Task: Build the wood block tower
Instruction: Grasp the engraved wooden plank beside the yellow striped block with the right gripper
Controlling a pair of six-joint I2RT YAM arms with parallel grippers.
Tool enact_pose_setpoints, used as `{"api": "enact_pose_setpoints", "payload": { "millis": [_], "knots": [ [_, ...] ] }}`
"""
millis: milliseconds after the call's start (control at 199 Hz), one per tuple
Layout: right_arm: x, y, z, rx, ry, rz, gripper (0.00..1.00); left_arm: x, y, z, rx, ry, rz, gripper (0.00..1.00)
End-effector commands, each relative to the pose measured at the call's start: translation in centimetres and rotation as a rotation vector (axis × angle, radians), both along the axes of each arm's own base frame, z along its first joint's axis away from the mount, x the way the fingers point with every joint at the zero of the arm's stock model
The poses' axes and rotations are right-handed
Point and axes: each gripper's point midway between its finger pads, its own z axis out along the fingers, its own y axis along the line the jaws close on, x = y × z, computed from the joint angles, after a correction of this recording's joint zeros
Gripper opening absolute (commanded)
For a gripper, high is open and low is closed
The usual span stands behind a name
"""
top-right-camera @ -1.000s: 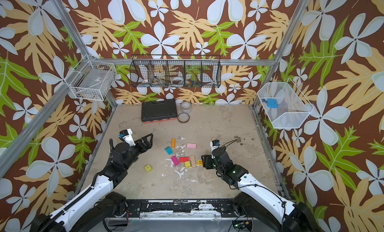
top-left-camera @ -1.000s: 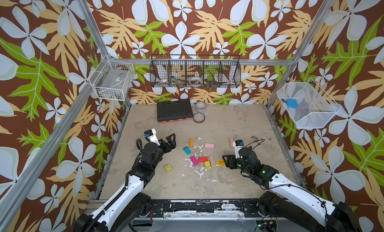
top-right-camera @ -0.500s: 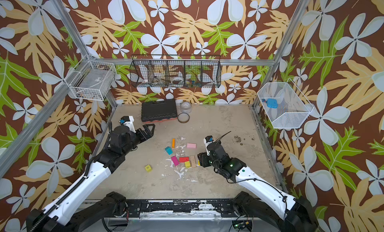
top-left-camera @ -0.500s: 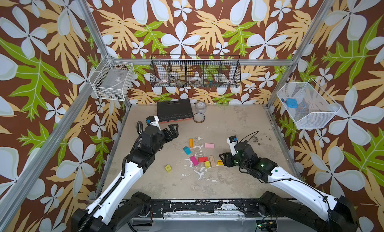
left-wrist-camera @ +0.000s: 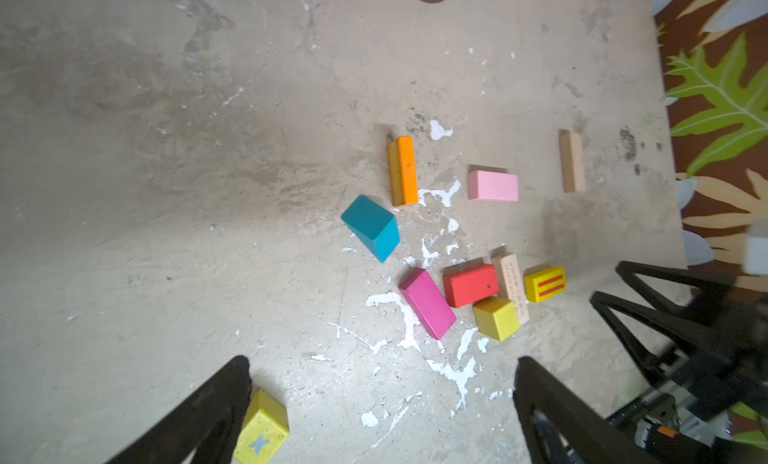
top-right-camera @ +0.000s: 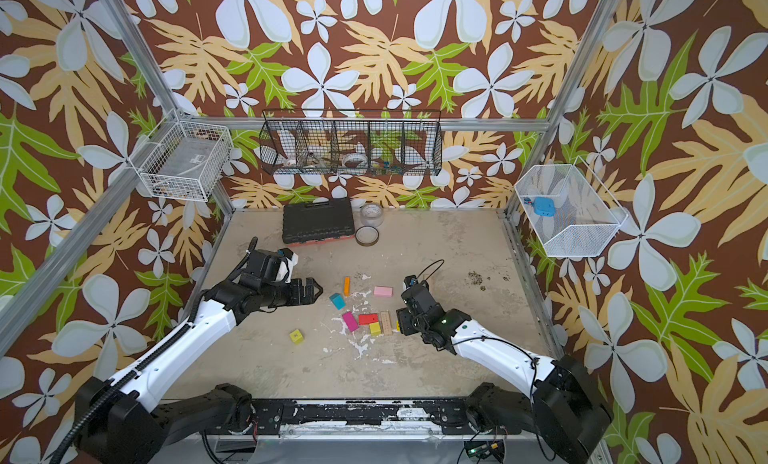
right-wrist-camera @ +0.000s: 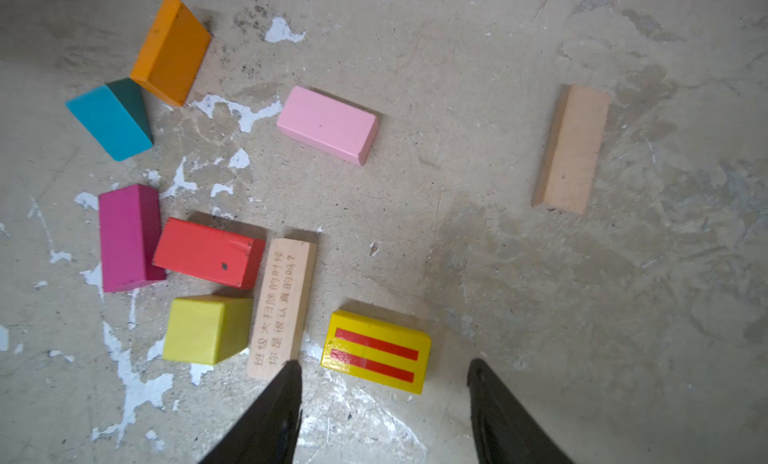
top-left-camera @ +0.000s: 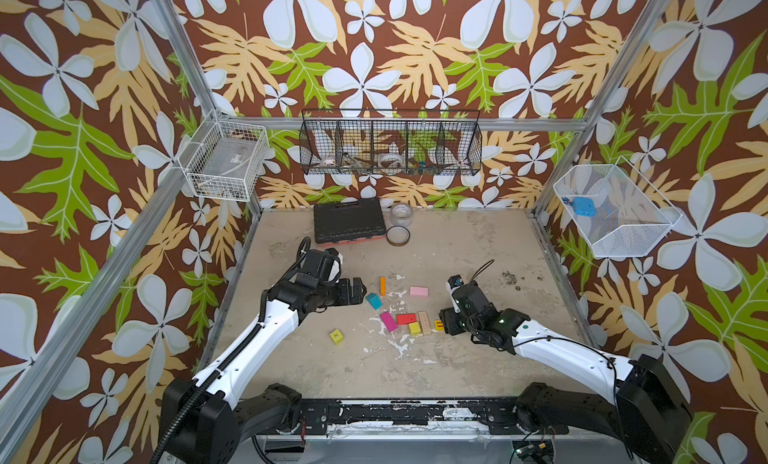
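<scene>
Wood blocks [top-left-camera: 399, 312] are lying scattered around the middle of the stained beige tabletop [top-left-camera: 457, 241], each sitting directly on the surface. At the far edge of the scatter, an orange wooden plank [top-left-camera: 382, 286] is lying just beyond a teal wedge-shaped block [top-left-camera: 373, 301], and a pale pink cuboid [top-left-camera: 419, 291] is sitting to their right. Nearer, a tight cluster is running left to right: a magenta cuboid [right-wrist-camera: 129, 237], a red cuboid [right-wrist-camera: 208, 254] with a plain yellow cube [right-wrist-camera: 205, 329] on its near side, a tan plank printed with characters [right-wrist-camera: 282, 308], and a yellow block with two red stripes [right-wrist-camera: 376, 351]. A yellow cube with a pale cross mark [top-left-camera: 336, 337] is sitting alone to the near left. A plain tan plank [right-wrist-camera: 571, 150] is lying well apart to the right, showing only in the wrist views. The left gripper [top-left-camera: 359, 293] is hovering just left of the teal wedge, jaws spread wide and gripping nothing. The right gripper [right-wrist-camera: 383, 363] is hanging low at the right end of the cluster, jaws parted with nothing between them. The striped block is lying just ahead of the gap, and one finger [right-wrist-camera: 274, 408] is overlapping the printed plank's end; I cannot tell whether they are touching. A black plastic tool case [top-left-camera: 348, 222] is sitting at the far edge of the table.
</scene>
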Motion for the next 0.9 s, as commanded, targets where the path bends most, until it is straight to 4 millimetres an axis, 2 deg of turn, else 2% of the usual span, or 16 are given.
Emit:
{"api": "enact_pose_setpoints", "payload": {
  "millis": [0,186,431,662,898],
  "knots": [
    [0.7,0.9,-0.3,0.009,-0.014,0.029,0.59,0.0,-0.3,0.2,-0.011,-0.019,-0.029,1.0],
    [0.5,3.1,-1.7,0.014,0.035,0.109,0.56,1.1,1.7,0.2,0.083,-0.05,0.059,1.0],
    [0.4,4.7,-3.5,-0.021,0.09,0.162,0.56,1.0,1.6,0.5,0.071,-0.066,0.057,1.0],
    [-0.4,6.8,-5.1,-0.096,0.115,0.234,0.58,0.8,1.4,1.7,0.043,-0.107,0.051,1.0],
    [-0.3,6.8,-7.1,-0.176,0.153,0.213,0.51,0.6,1.4,2.1,0.033,-0.117,0.048,1.0]
  ]
}}
